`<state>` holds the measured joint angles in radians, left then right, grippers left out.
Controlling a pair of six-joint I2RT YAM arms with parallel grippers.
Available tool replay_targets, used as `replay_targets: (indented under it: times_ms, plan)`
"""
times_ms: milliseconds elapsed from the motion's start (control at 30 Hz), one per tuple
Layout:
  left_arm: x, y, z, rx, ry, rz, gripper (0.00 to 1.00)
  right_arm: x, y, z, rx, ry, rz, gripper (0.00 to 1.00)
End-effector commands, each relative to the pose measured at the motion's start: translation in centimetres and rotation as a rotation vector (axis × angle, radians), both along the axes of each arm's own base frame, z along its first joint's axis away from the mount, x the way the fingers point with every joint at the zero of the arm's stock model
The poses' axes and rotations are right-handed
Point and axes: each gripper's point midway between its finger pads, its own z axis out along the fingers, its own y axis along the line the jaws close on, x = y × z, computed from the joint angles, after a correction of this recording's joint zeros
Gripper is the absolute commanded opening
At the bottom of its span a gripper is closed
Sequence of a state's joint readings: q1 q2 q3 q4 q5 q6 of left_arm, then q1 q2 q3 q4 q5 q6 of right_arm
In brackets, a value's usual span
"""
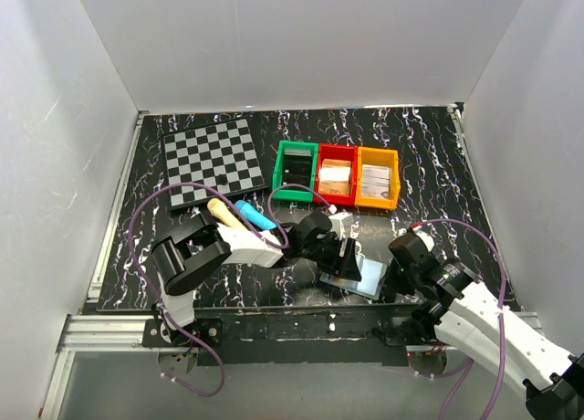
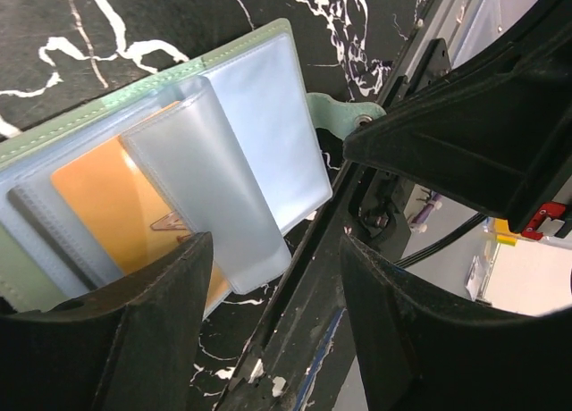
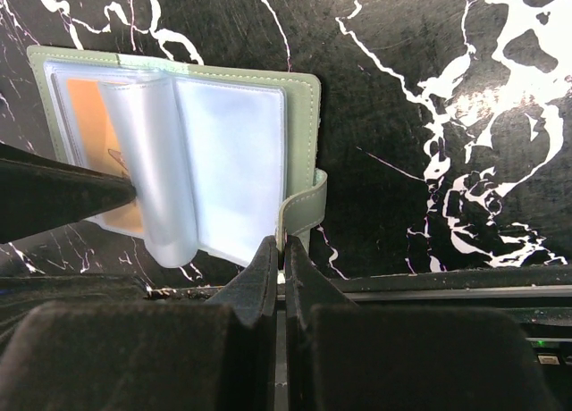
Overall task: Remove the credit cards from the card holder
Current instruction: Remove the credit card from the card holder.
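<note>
The card holder is laid open on the table at its near edge, between the two arms. A stitched grey-green rim is seen around frosted, pale blue-grey plastic sleeves, one of them lifted and curled. An orange credit card is tucked flat in a sleeve on the open panel. The holder's small tab is pinched by the right pincer, whose fingers are pressed almost flat together on it. The left pincer is spread wide, with one finger laid against the sleeve over the orange card and the other off the holder, above the table's edge. The table is black with white marble-like veining and is enclosed by plain white walls. A checkered board, a green bin, a red bin and an orange bin are set farther back.
</note>
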<state>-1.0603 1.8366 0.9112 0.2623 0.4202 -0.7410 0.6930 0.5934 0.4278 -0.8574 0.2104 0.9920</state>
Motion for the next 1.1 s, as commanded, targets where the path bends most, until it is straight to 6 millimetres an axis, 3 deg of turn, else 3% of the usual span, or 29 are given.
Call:
replay_targets:
  times_ms: [0,133,367,500,867,1067]
  plan:
    - [-0.8,-1.2,1.2,-0.045,-0.014,-0.071,0.58,0.5,0.4,0.5,0.028,-0.026,-0.002,0.01]
    - [-1.3,-1.7,1.8,-0.076,-0.017,-0.099,0.58,0.4,0.4,0.5,0.034,-0.033,-0.002,0.1]
    - [-1.6,-2.4,2.5,-0.117,-0.017,-0.123,0.58,0.3,0.1,0.9,0.048,-0.053,-0.013,0.48]
    - [-1.7,-2.8,3.2,-0.143,-0.023,-0.129,0.58,0.2,0.0,1.4,0.069,-0.074,-0.025,0.58]
    - [-1.5,-2.8,4.5,-0.18,-0.059,-0.112,0.59,0.0,-0.6,2.3,0.094,-0.115,-0.06,0.6]
    - [-1.7,-3.0,3.4,-0.168,-0.028,-0.123,0.58,0.4,-0.5,4.0,0.133,-0.168,-0.062,0.58]
